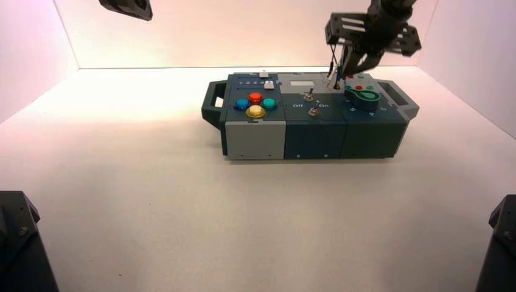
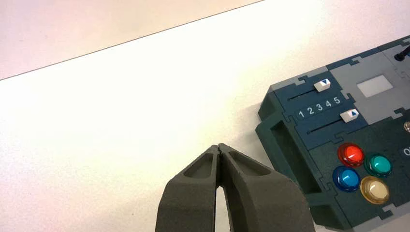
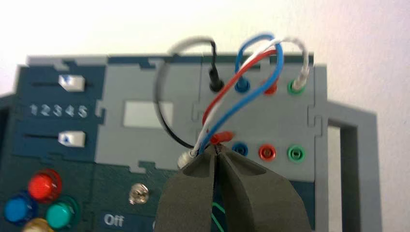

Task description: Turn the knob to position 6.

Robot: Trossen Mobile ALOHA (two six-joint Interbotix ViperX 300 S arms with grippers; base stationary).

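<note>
The green knob [image 1: 363,97] with its pointer lobe sits on the right end of the dark blue box [image 1: 316,131]. My right gripper [image 1: 357,64] hangs just above and behind it, over the wire sockets. In the right wrist view the right gripper [image 3: 216,147] is shut, its tips beside the red, blue and white wire plugs [image 3: 220,138]. The knob is hidden behind the fingers [image 3: 261,193] there; only a thin green line shows between them. My left gripper [image 1: 128,6] is parked high at the far left. In its own view the left gripper [image 2: 220,146] is shut and empty.
Looping wires [image 3: 261,92] rise from the grey socket panel [image 3: 251,116]. Two metal toggle switches [image 1: 311,103] stand mid-box, four coloured push buttons [image 1: 255,103] and two white sliders [image 2: 335,100] lie on the left part. Handles [image 1: 213,103] stick out at both ends.
</note>
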